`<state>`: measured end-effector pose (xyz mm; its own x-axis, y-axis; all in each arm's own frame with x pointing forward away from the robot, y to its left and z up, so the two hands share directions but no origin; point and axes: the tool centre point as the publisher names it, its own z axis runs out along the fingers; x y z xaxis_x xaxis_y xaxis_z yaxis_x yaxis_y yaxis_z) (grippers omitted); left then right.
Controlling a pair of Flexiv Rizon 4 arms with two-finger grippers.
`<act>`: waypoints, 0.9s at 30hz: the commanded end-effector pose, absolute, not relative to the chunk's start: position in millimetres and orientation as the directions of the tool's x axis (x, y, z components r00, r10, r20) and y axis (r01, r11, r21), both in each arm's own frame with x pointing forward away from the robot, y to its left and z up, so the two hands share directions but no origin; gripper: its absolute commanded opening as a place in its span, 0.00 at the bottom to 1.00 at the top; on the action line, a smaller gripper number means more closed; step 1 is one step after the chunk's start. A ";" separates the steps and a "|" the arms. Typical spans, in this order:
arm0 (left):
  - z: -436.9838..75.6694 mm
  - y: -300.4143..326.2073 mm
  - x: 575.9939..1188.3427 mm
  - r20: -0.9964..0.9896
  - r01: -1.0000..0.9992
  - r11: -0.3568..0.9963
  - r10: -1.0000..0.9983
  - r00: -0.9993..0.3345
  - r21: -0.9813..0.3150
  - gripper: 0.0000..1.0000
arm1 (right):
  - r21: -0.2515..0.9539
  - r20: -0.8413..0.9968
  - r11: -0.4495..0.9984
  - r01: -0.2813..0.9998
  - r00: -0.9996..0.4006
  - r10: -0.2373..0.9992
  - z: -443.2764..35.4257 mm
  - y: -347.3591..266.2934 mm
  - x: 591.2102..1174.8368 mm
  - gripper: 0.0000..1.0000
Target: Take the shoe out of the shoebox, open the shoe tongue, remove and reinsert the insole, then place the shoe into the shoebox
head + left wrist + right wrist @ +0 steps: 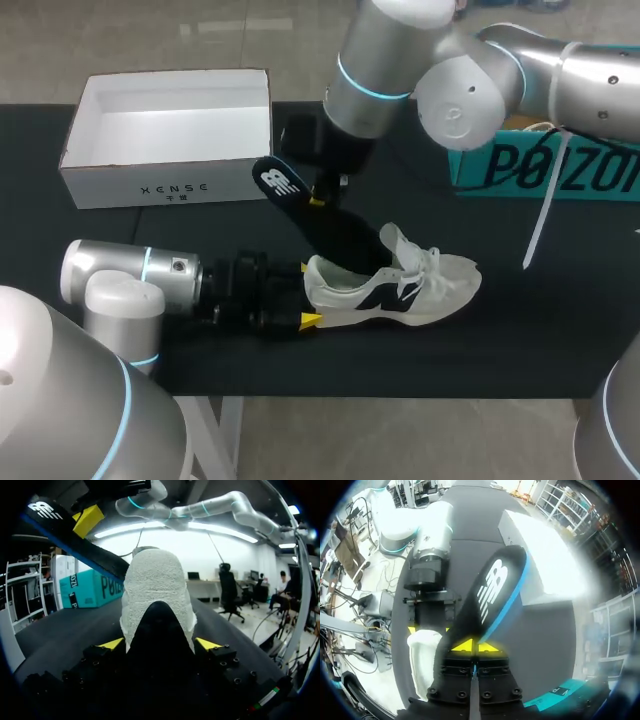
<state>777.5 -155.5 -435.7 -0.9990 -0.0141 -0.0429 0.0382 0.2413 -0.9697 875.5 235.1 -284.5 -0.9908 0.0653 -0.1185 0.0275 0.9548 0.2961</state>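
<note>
Left gripper (pixel 306 293) clamps the textured white heel of the shoe (pixel 410 288), upright on the black table (pixel 560 330). Right gripper (pixel 318 200) pinches the flat, blue-edged insole (pixel 275 183) (front end inside the shoe) beside the white cardboard shoebox (pixel 150 185).

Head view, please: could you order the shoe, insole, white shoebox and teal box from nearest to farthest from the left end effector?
1. The shoe, heel held by the left end effector.
2. The insole, slanting up out of the shoe.
3. The white shoebox, back left.
4. The teal box, back right.
</note>
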 end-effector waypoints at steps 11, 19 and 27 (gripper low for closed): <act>-438.6 -156.3 776.7 -0.043 0.038 0.242 -0.016 -0.999 -0.969 0.00 | 0.325 -0.210 0.943 0.076 -0.966 0.150 -158.9 212.9 897.3 0.00; -438.6 -156.3 776.7 -0.043 0.038 0.242 -0.016 -0.999 -0.969 0.00 | 0.325 -0.210 0.943 0.076 -0.966 0.150 -158.9 212.9 897.3 0.00; -438.6 -156.3 776.7 -0.043 0.038 0.242 -0.016 -0.999 -0.969 0.00 | 0.325 -0.210 0.943 0.076 -0.966 0.150 -158.9 212.9 897.3 0.00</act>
<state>777.5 -155.6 -435.7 -0.9990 -0.0140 -0.0430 0.0383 0.2413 -0.9697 897.3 213.7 -158.0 -0.9662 0.1500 -0.2096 0.0764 0.9433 0.3229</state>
